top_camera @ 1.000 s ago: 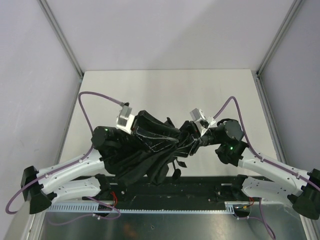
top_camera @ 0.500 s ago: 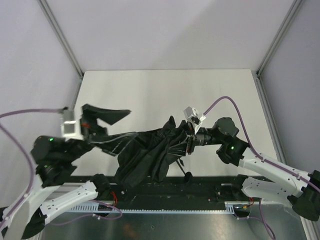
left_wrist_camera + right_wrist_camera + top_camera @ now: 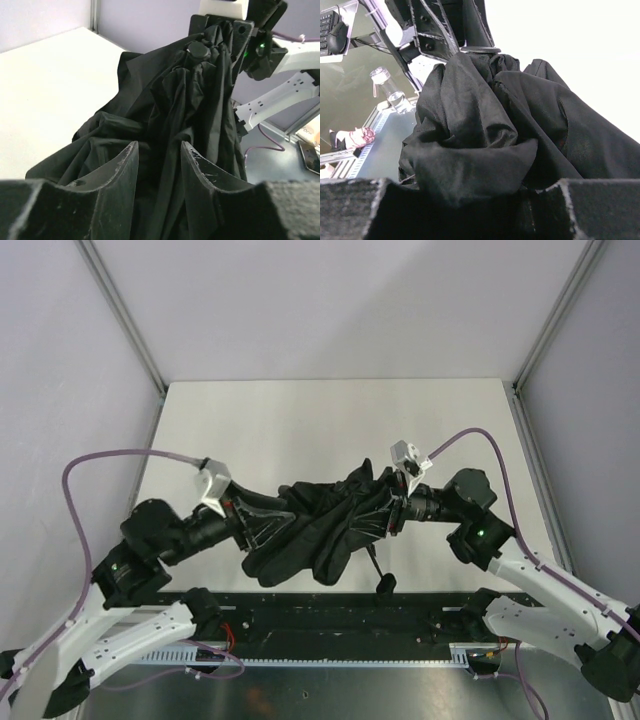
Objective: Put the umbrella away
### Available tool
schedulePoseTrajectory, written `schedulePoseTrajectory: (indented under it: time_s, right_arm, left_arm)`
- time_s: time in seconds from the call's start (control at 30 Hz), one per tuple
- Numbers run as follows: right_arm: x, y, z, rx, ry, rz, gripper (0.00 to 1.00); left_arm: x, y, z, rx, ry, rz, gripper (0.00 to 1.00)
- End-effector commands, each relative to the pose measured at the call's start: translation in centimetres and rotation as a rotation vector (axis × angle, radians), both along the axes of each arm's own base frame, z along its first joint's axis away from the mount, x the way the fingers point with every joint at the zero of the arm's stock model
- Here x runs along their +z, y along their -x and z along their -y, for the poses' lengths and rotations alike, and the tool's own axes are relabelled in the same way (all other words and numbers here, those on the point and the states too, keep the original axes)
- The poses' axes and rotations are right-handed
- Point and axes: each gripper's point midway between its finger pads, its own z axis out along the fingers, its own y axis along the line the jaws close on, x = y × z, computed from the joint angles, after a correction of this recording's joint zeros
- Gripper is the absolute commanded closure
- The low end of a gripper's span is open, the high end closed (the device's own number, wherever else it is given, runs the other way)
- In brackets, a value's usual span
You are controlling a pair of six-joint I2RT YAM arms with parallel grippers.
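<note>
The black folding umbrella point(image 3: 320, 530) is held slung between the left gripper point(image 3: 268, 524) and the right gripper point(image 3: 393, 512), above the white table point(image 3: 330, 420).

The left fingers point(image 3: 122, 172) are closed part-way, with bunched canopy folds packed between them. The right fingers point(image 3: 600, 210) are clamped narrowly on the gathered top end, and the round tip cap point(image 3: 197, 50) is seen just beside them. Between the two pairs of fingers the loose fabric sags, and most of each wrist view is blocked by it. The small handle point(image 3: 385, 585) hangs on its shaft below the right fingers. A purple cable point(image 3: 120, 455) loops behind the left fingers. A clear bottle point(image 3: 387, 87) is seen far beyond the right fingers, off the table.
</note>
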Motion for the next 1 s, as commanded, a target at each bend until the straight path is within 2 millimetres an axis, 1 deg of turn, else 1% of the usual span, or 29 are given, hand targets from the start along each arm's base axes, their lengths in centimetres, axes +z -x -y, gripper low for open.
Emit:
schedulePoseTrajectory:
  time_s: [0.0,0.1,0.13,0.2,0.23,0.33,0.4,0.47,0.5,0.53,0.63,0.67,0.73,0.8,0.83,0.9,0.97]
  right_arm:
    - [1.5,0.8,0.6,0.026,-0.04,0.058,1.0]
    - [1.4,0.9,0.6,0.032,-0.035,0.056,1.0]
    - [1.4,0.9,0.6,0.034,-0.035,0.053,1.0]
    - [1.4,1.0,0.5,0.049,-0.04,0.046,1.0]
    - [1.6,1.2,0.4,0.061,-0.049,0.047,1.0]
    - [1.9,1.8,0.3,0.102,-0.072,0.059,1.0]
    - [2.0,1.9,0.3,0.116,-0.08,0.064,1.0]
    - [2.1,1.9,0.4,0.121,-0.081,0.068,1.0]
    - [2.1,1.8,0.7,0.119,-0.079,0.073,1.0]
    - [2.0,1.7,0.9,0.112,-0.073,0.078,1.0]
    - [1.3,1.2,1.7,0.078,-0.04,0.089,1.0]
    - [1.1,1.1,2.0,0.067,-0.029,0.093,1.0]
    - [0.7,0.9,2.4,0.049,-0.012,0.099,1.0]
    - [0.5,0.8,2.5,0.041,-0.002,0.104,1.0]
    - [0.5,0.8,2.6,0.038,-0.001,0.106,1.0]
    - [0.6,0.8,2.7,0.035,-0.002,0.109,1.0]
    - [0.8,0.9,2.9,0.04,-0.008,0.112,1.0]
  left_arm:
    - [-0.1,-0.3,1.9,-0.058,-0.015,-0.037,0.59]
    - [0.0,0.4,3.9,-0.167,-0.006,-0.043,0.69]
    - [0.1,0.6,4.5,-0.199,0.002,-0.051,0.76]
    - [0.2,0.6,5.8,-0.241,0.038,-0.078,0.93]
    - [0.0,0.6,6.6,-0.266,0.056,-0.1,0.96]
    - [0.8,1.1,9.4,-0.377,0.125,-0.12,1.0]
    - [1.1,1.5,11.1,-0.422,0.124,-0.106,1.0]
    - [1.1,1.6,11.7,-0.427,0.101,-0.096,1.0]
    - [1.2,1.4,11.4,-0.403,0.091,-0.082,0.98]
    - [1.1,1.1,10.7,-0.369,0.082,-0.07,0.9]
    - [1.3,0.3,7.5,-0.244,0.082,-0.03,0.59]
    - [1.4,0.0,6.3,-0.196,0.085,-0.019,0.51]
    - [1.7,-0.4,3.8,-0.102,0.086,-0.003,0.4]
    - [1.7,-1.1,1.7,0.003,0.081,-0.006,0.35]
    - [1.7,-1.8,0.5,0.072,0.081,-0.019,0.34]
    - [0.8,-3.5,-2.0,0.246,0.079,-0.072,0.35]
    - [-0.6,-4.6,-3.3,0.345,0.062,-0.11,0.37]
